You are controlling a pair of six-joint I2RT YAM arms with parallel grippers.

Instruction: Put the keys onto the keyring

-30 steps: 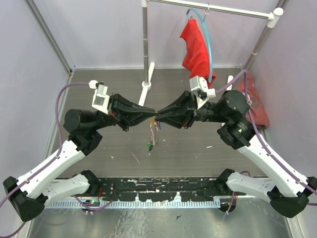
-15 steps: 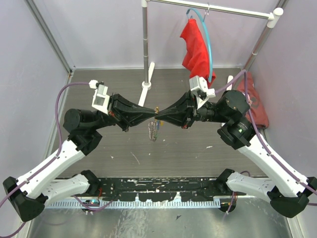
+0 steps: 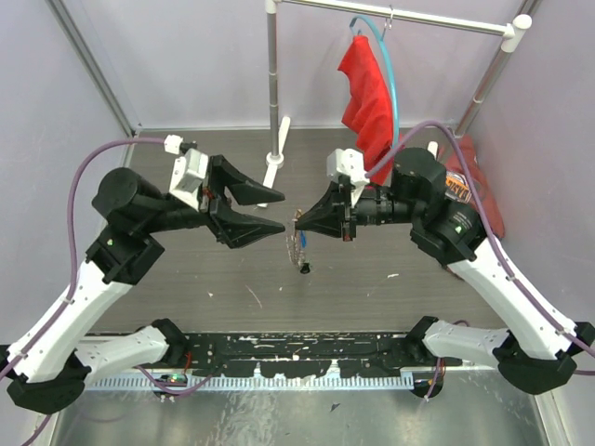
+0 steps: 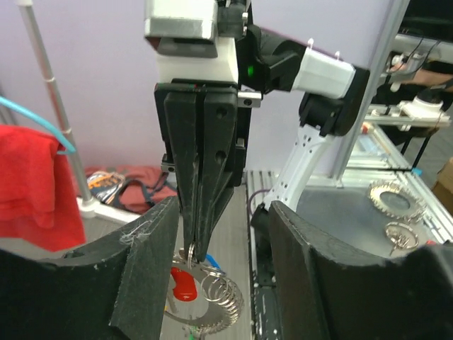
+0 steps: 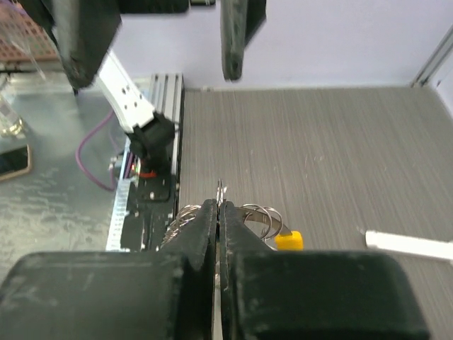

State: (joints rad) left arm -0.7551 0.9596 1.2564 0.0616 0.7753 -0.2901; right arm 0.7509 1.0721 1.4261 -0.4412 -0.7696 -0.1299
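The right gripper (image 3: 299,221) is pinched tight over the middle of the table (image 3: 372,279), with the keyring (image 3: 297,237) and keys (image 3: 303,268) dangling from its tip toward six o'clock. At its nine o'clock, the left gripper (image 3: 282,211) gapes wide, holding nothing. A red cloth (image 3: 365,88) hangs from a rail (image 3: 400,17) at one o'clock.

No text, label, brand or number is legible in any of the three views; print on the colourful packet (image 4: 106,185) is too blurred to read.

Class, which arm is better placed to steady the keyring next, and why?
Right: the right gripper is shut on the keyring, keys hanging below; the left gripper stands open, apart.
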